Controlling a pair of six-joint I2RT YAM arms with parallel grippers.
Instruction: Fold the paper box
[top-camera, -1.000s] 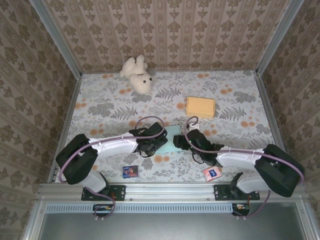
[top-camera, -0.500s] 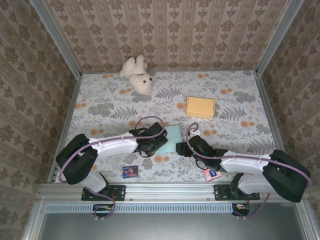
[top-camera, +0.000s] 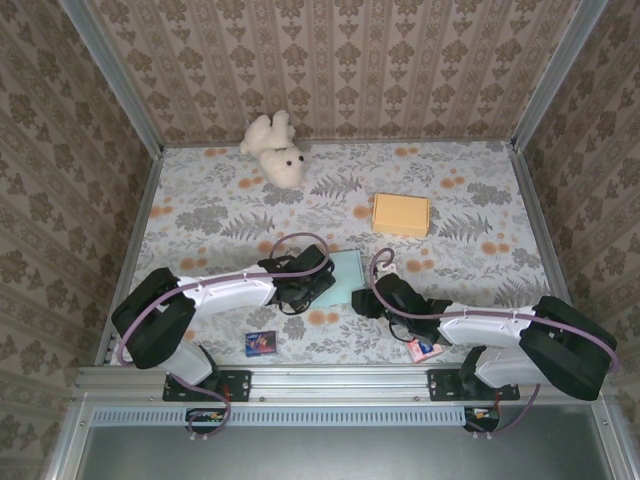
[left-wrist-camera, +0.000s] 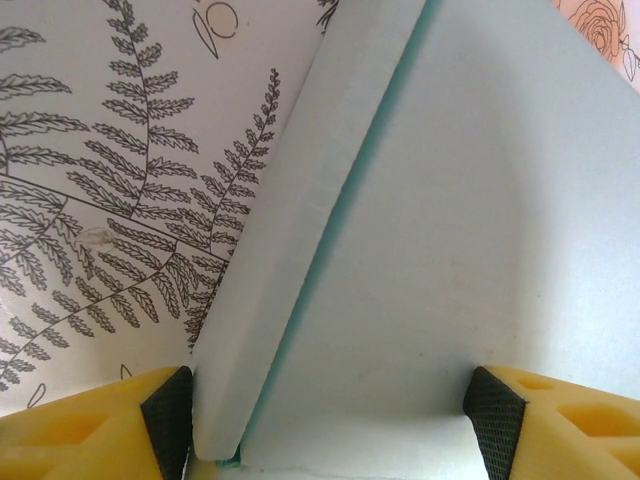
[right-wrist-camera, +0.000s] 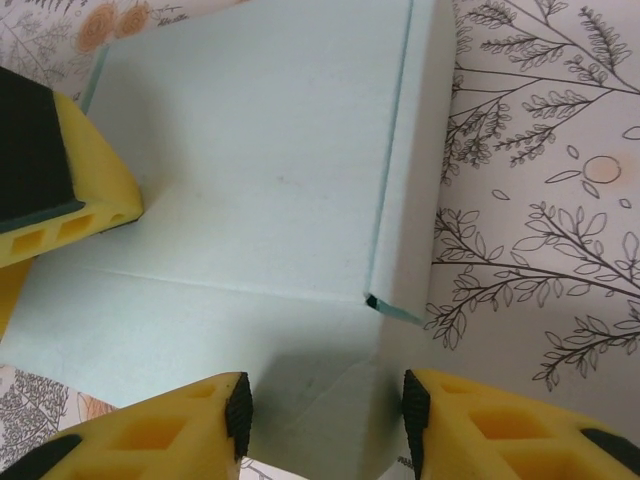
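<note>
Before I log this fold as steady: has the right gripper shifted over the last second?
Yes. The right gripper has drawn back toward the near edge of the table, ending closer to the pink card, which has not moved.

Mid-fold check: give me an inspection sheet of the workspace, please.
Surface: floral cloth, flat, no spills seen.
Job's things: paper box at centre, partly folded, one side flap up.
Clutter: teddy bear at the back; yellow box right of centre; blue card and pink card near the front edge.
Grippers: left gripper holding the box, right gripper closing on its end flap.
Cables: purple cables looped over both arms, no snag seen.
Surroundings: wallpapered walls, metal rail.
</note>
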